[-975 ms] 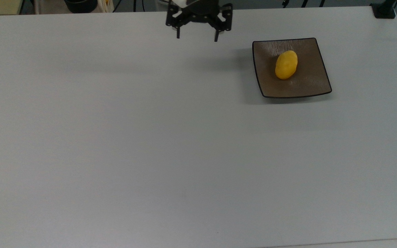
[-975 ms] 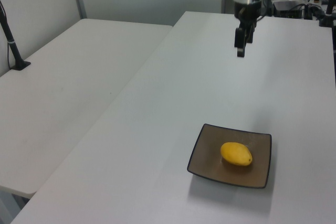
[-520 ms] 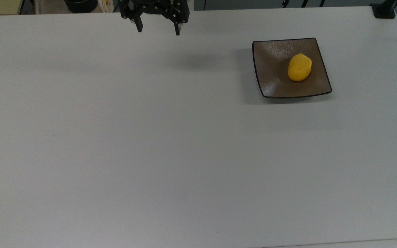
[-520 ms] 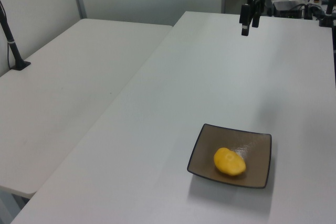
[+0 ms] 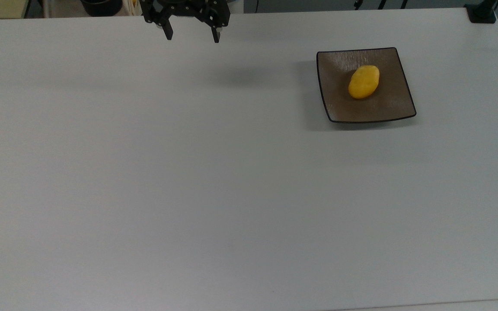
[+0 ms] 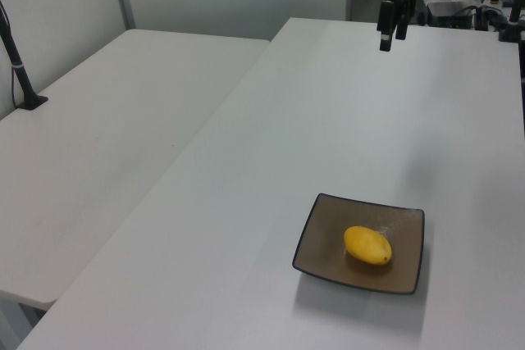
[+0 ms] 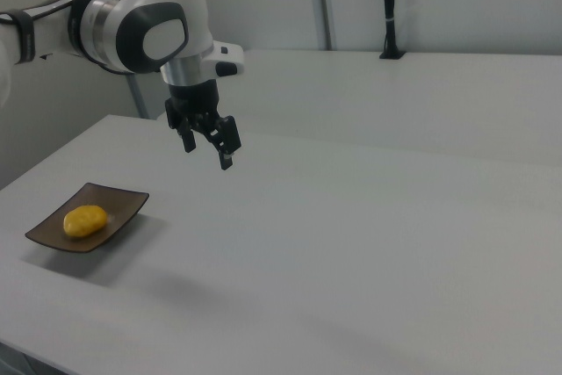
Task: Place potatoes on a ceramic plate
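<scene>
Potato [image 5: 363, 82] lies on plate [image 5: 339, 108]; tool [image 5: 192, 38] spread, empty, well apart

Potato [image 5: 363, 82] sits on the plate [image 5: 339, 108], roughly at its middle; plate rests on the worktop [image 5: 231, 194] near the top view's upper right. Hand [image 5: 192, 38] hangs above the worktop's far edge, well apart from the plate, toward the top view's left of it, fingers spread with nothing between them.
</scene>
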